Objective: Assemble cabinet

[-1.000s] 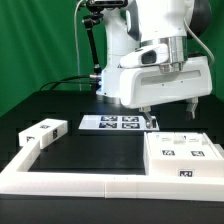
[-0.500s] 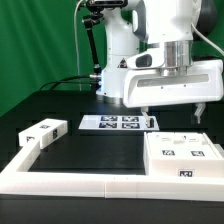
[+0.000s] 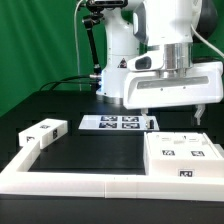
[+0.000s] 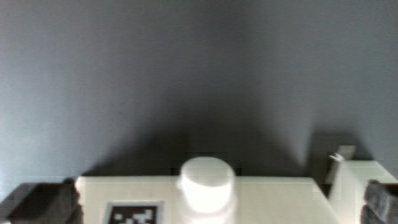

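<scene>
The cabinet (image 3: 184,158) is a white blocky box with several black-and-white tags, at the exterior view's right near the front. My gripper (image 3: 173,114) hangs above it, open and empty, with its fingers spread wide and not touching it. In the wrist view the cabinet's top (image 4: 267,198) shows with one tag (image 4: 134,213) and a white rounded peg (image 4: 208,182) standing on it. The dark fingertips (image 4: 36,204) sit at either side of the gripper (image 4: 206,206). A small separate white piece (image 3: 42,133) with tags lies at the exterior view's left.
The marker board (image 3: 117,123) lies flat on the black table behind the cabinet. A long low white border rail (image 3: 80,180) runs along the front and turns up the left side. The arm's base (image 3: 118,50) and cables stand at the back before a green curtain.
The gripper has turned a little over the cabinet, then held nearly still for the last half second. It stays open. The parts have not moved.
</scene>
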`<action>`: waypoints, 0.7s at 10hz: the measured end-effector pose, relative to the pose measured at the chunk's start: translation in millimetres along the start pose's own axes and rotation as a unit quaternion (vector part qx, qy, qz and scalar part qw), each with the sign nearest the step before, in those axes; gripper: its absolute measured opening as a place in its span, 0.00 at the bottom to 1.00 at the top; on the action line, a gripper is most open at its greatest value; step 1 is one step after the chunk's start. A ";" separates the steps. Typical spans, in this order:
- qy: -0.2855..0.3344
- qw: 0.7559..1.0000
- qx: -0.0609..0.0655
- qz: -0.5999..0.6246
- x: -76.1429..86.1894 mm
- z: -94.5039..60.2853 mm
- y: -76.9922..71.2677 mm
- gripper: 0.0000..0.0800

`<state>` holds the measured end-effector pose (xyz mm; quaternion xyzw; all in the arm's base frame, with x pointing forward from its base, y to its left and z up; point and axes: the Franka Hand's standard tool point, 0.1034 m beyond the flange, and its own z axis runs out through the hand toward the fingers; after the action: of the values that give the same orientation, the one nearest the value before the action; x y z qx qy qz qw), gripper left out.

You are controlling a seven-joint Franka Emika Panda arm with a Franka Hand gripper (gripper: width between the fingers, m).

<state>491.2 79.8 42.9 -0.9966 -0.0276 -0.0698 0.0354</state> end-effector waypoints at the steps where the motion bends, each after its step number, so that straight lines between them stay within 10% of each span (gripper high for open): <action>1: -0.002 1.000 0.000 0.005 -0.8 8.5 2.7 1.00; 7: 0.000 1.000 0.006 0.012 4.4 38.4 -2.0 1.00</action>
<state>500.7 84.9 5.8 -0.9965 -0.0163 -0.0695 0.0426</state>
